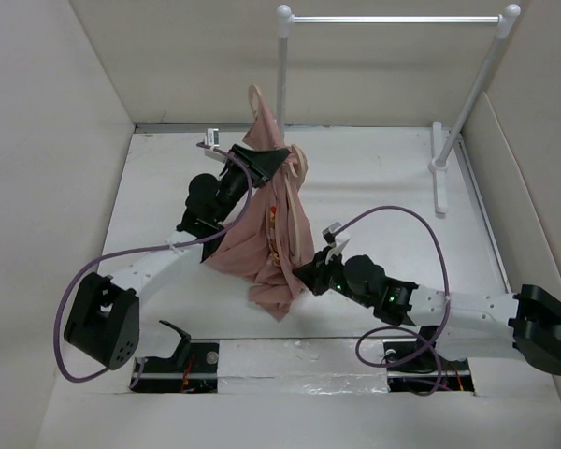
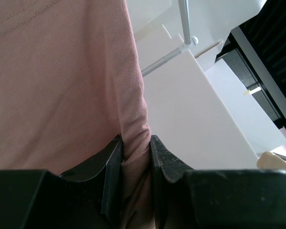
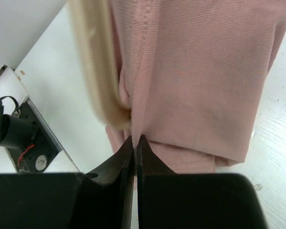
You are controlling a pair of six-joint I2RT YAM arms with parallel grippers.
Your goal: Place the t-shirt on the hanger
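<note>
Shirt (image 1: 266, 234) is held up in a bunched cone above the middle of the table (image 1: 383, 168). One end of the hanger (image 1: 258, 95) is seen poking out of its top, towards the far edge.

Two failures are judged possible from here. The cloth could be lost from the left pinch, since only a narrow fold is caught there. The hanger, whose seating inside the cloth cannot be seen, could also be dragged askew or out if the lower edge is pulled too hard.

On the left, the left gripper (image 1: 262, 164) is closed to a narrow gap on a fold near the shirt's top, and the cloth is squeezed between its fingers. On the right, the right gripper (image 1: 310, 274) is closed almost fully. A thin edge of cloth low on the shirt appears to be pinched there, with a pale end of the hanger just beside its tips.
</note>
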